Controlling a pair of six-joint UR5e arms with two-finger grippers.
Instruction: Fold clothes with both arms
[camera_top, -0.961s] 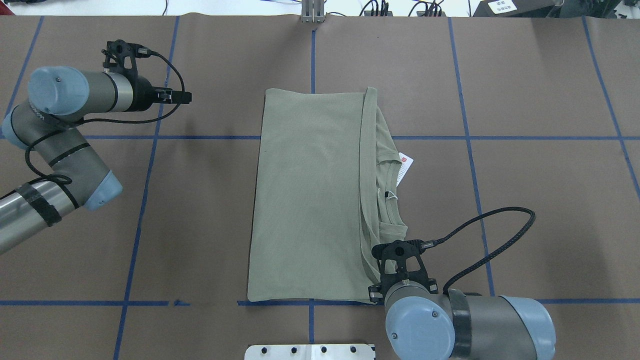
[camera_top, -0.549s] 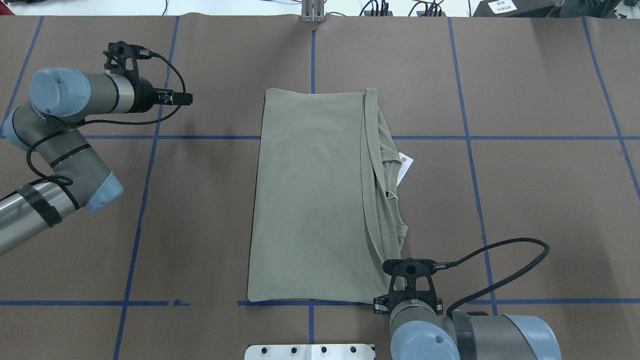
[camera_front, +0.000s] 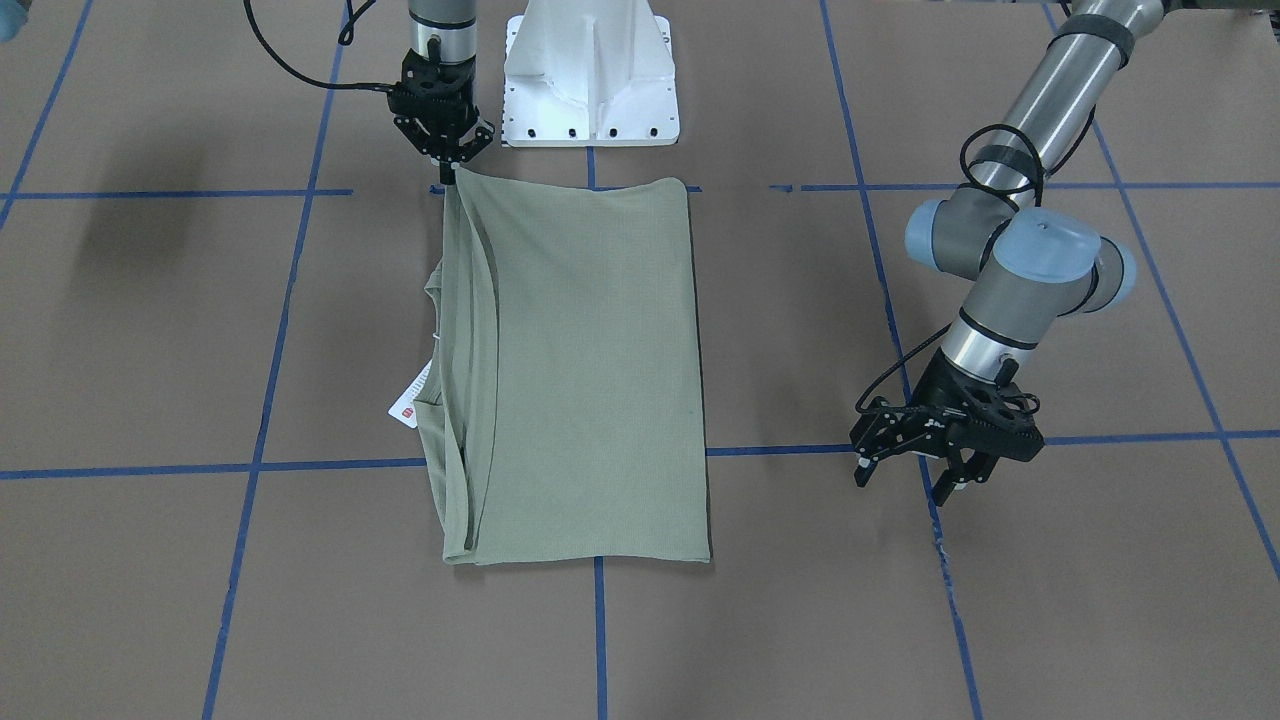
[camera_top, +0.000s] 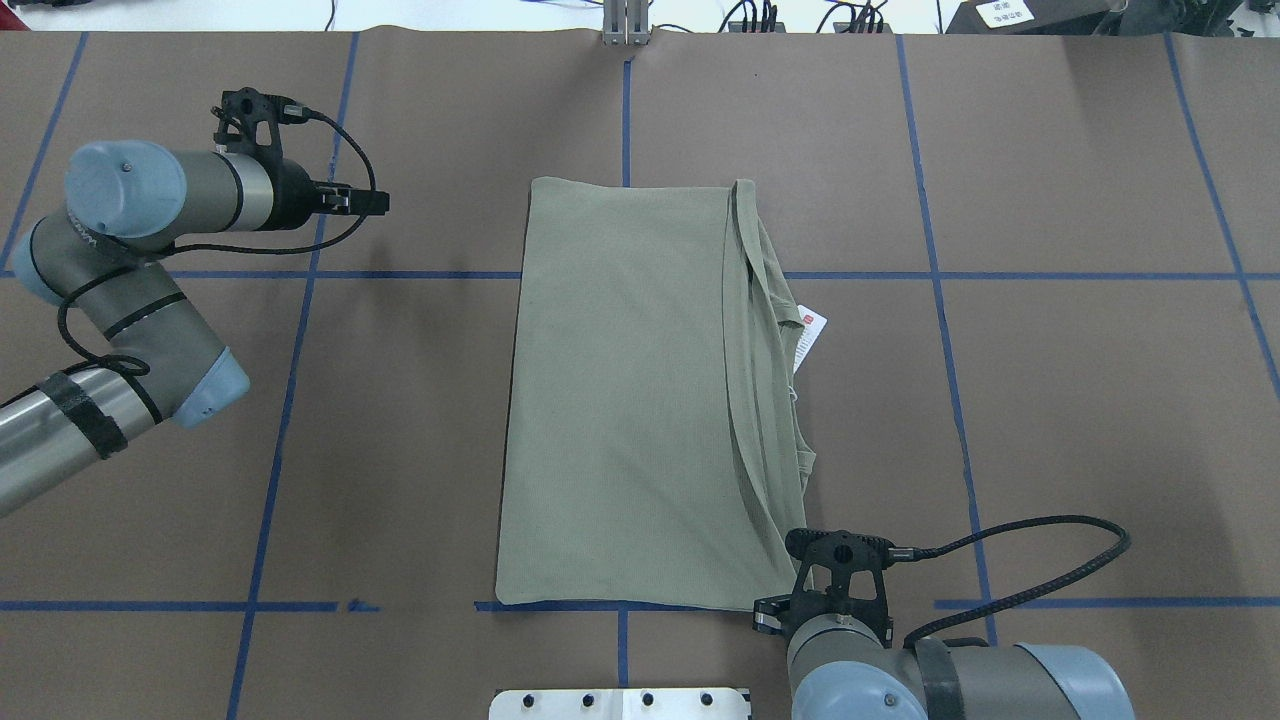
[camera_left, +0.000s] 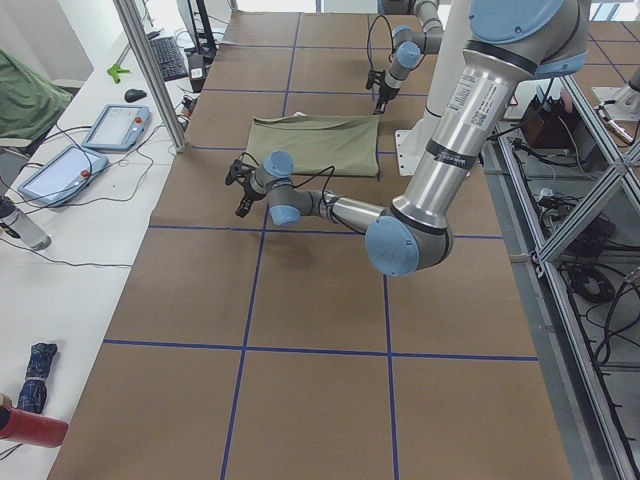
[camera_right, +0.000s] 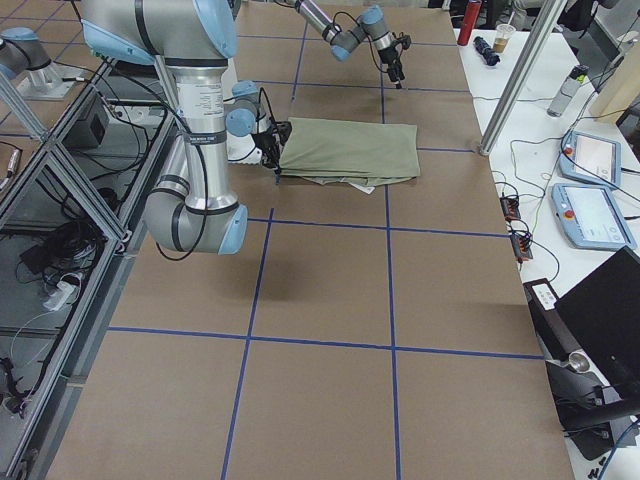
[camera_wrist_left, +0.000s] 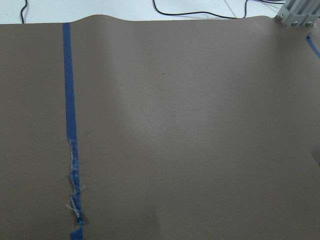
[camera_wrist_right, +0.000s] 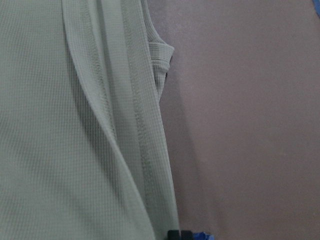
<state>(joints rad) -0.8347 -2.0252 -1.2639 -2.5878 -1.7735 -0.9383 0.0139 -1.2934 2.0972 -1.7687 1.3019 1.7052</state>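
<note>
The right gripper (camera_front: 443, 170) has pulled back toward the robot, pinching the near corner of the shirt (camera_front: 590, 370) lying ahead of it, apparently tensioning the fold before a careful release.

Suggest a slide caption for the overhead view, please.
Right hand grips a near corner of the folded sage-green shirt; left hand hovers open, apart.

No lettering is coming through legibly. The white hang tag (camera_top: 810, 338) is showing a red square and print too small to read; the white label (camera_top: 1003, 12) on a dark box (camera_top: 1050, 18) is appearing only as blurred marks.
</note>
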